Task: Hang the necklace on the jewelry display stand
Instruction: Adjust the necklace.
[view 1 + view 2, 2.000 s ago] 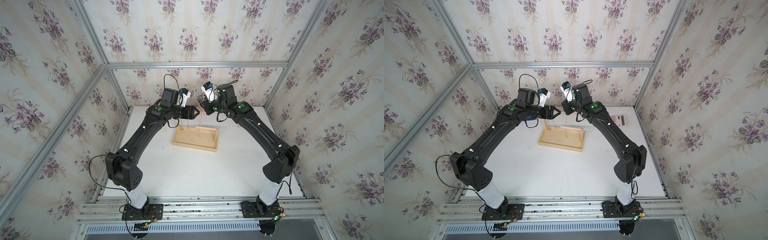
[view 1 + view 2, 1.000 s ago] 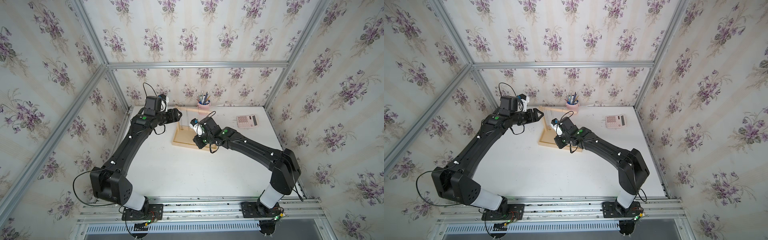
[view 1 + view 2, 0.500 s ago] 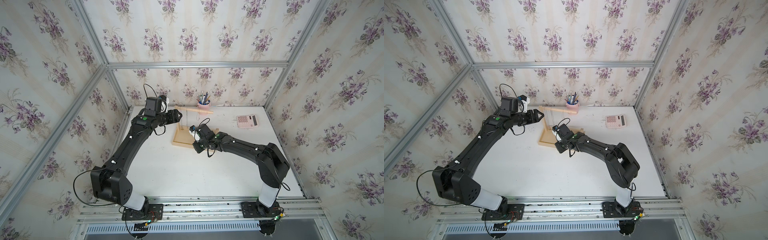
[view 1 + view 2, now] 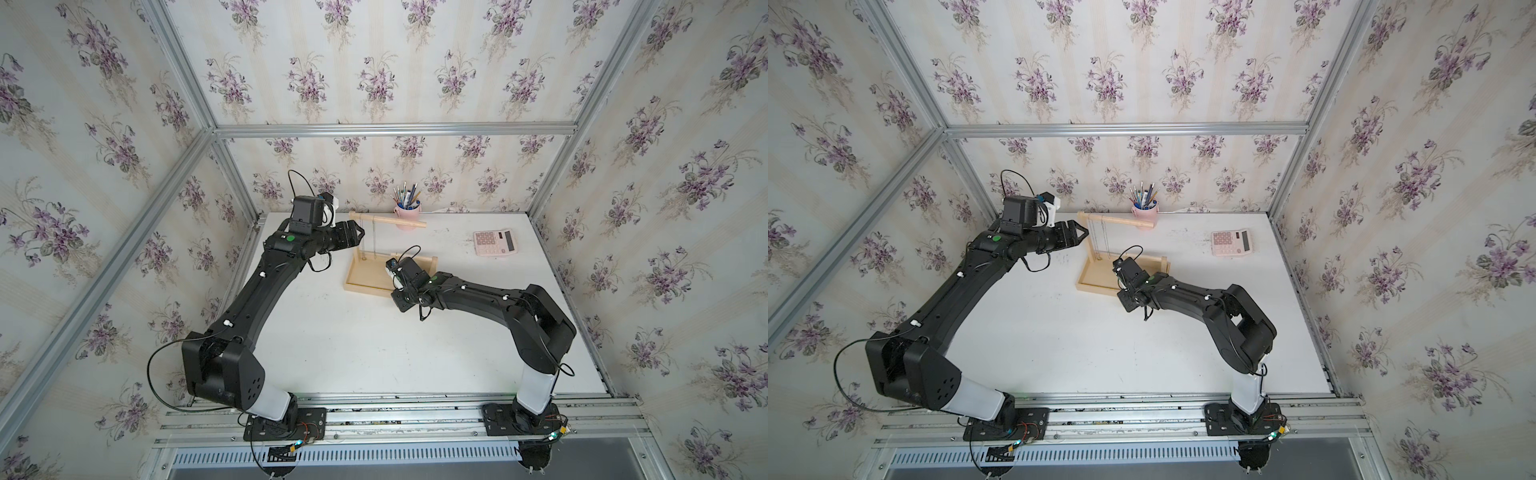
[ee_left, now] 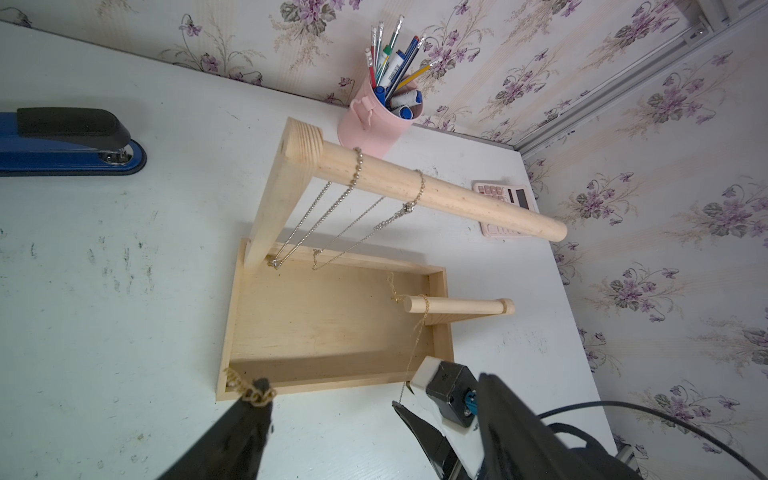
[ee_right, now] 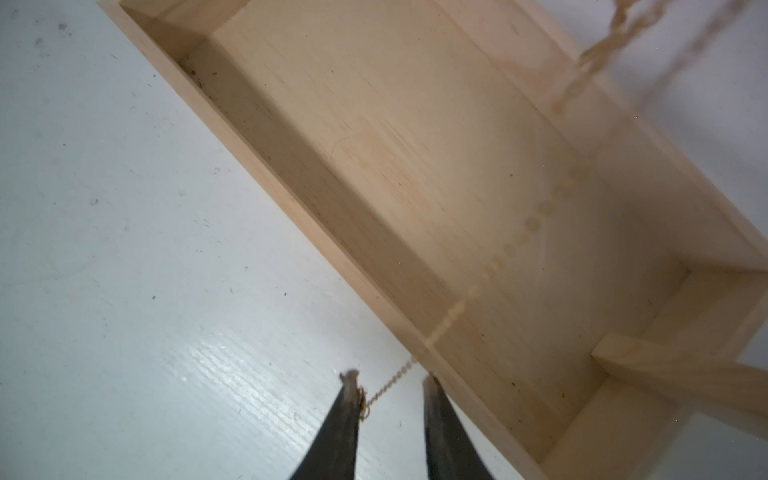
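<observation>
Violet-sprigged wallpaper (image 4: 374, 75) boxes in a scuffed white tabletop (image 4: 353, 340). The gold necklace (image 5: 423, 305) loops over the lower peg (image 5: 461, 307) of the jewelry display stand (image 5: 324, 320) and trails past the tray rim (image 5: 332, 384) to the right gripper (image 6: 390, 377), whose jaws stand parted, the chain's end caught on one finger (image 6: 347, 399). The left gripper (image 4: 360, 237) hovers by the tall post (image 5: 274, 208), jaws wide, gold links (image 5: 249, 390) snagged on one tip. Best to back the right arm off slowly so the snag slips free without dragging the loop off. Pen cup (image 4: 407, 214), calculator (image 4: 496, 243) and stapler (image 5: 70, 141) sit farther out.
</observation>
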